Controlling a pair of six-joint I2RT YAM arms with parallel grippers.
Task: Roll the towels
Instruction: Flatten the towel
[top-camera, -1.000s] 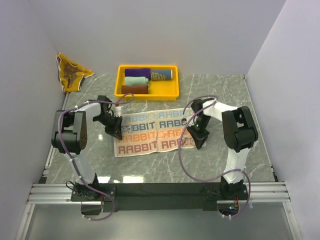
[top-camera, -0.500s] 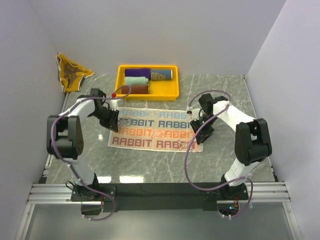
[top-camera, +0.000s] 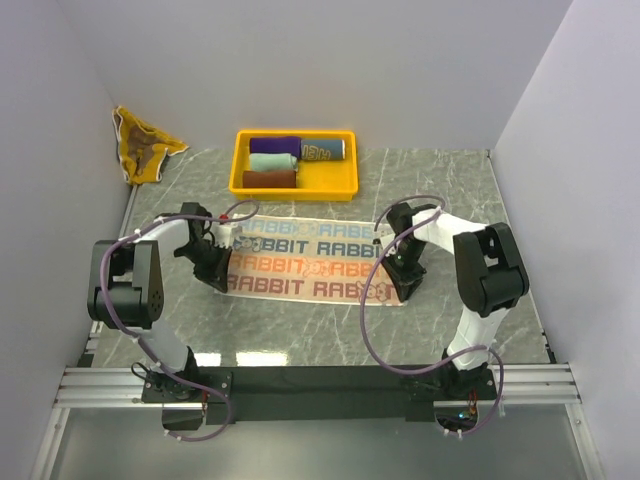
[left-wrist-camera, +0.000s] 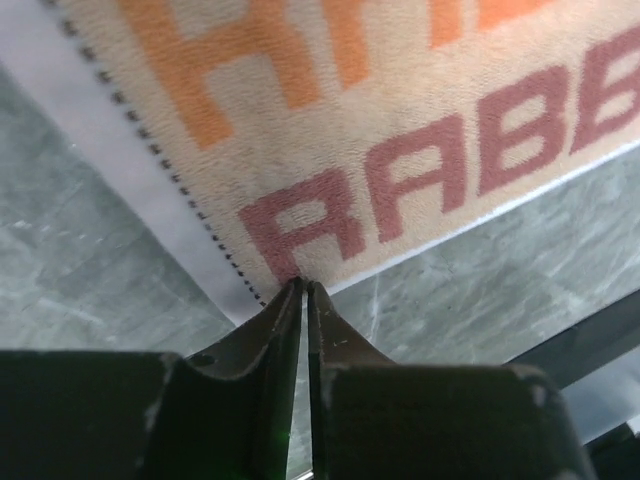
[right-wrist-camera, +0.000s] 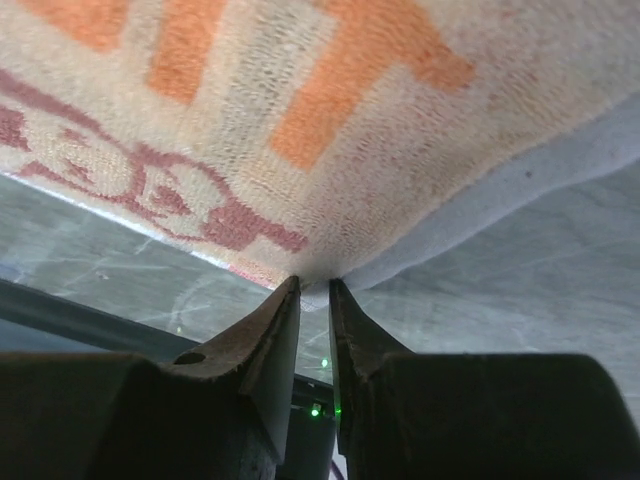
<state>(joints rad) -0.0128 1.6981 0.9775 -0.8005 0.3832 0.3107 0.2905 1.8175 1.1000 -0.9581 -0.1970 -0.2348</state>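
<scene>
A cream towel (top-camera: 310, 262) with rows of RABBIT lettering lies spread flat in the middle of the table. My left gripper (top-camera: 216, 281) sits at its near-left corner, and in the left wrist view the jaws (left-wrist-camera: 303, 285) are pinched together on that corner of the towel (left-wrist-camera: 380, 130). My right gripper (top-camera: 406, 291) is at the near-right corner. Its tips (right-wrist-camera: 313, 283) are slightly open around a bunched bit of the towel's (right-wrist-camera: 300, 130) edge, raised a little off the table. A brown-and-yellow towel (top-camera: 146, 146) lies crumpled at the back left.
A yellow tray (top-camera: 345, 182) stands at the back centre, holding rolled towels: purple (top-camera: 275, 145), blue-grey (top-camera: 323, 149), mint (top-camera: 272, 160) and maroon (top-camera: 270, 179). White walls close in the left, right and back sides. Purple cables loop beside both arms.
The towel has been pulled out wider and flatter. Both grippers went toward the towel's far side, then came back to its near corners, where the left one closed.
</scene>
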